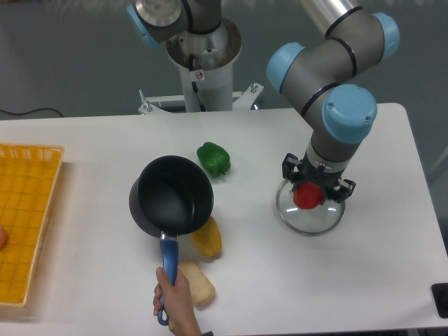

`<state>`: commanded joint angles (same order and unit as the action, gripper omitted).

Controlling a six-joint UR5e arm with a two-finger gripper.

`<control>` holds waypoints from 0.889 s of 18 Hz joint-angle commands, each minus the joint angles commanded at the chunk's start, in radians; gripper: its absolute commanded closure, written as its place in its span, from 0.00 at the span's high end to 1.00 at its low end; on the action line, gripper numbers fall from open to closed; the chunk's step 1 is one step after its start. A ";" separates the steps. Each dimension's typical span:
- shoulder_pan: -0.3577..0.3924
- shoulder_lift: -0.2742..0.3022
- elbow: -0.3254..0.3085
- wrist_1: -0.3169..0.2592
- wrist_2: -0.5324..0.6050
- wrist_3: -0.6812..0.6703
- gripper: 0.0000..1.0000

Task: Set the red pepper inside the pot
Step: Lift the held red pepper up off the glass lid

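Hand (175, 297): grips the pot's blue handle at six o'clock.
Pot (171, 194): centre table, tilted (mouth faces us).
Red pepper (306, 197): pinched in the gripper (308, 195) at three o'clock, over a glass lid (310, 219).
Green pepper (213, 159): just beyond the pot.

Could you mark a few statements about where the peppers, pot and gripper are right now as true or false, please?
1. The gripper holds the red pepper above the glass lid. True.
2. The red pepper is already inside the pot. False: the pot holds nothing visible.
3. A human hand grips the pot's blue handle. True.
4. The green pepper lies in the yellow basket. False: it sits on the table behind the pot.
5. The yellow pepper lies beside the pot. True.
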<state>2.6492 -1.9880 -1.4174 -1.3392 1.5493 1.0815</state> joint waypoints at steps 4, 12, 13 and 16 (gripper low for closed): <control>0.000 0.002 -0.006 0.002 -0.003 0.000 0.32; -0.009 0.040 -0.046 0.002 -0.043 -0.003 0.32; -0.012 0.049 -0.057 0.002 -0.060 -0.008 0.32; -0.014 0.083 -0.095 0.005 -0.120 -0.009 0.32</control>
<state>2.6354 -1.9053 -1.5124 -1.3346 1.4298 1.0723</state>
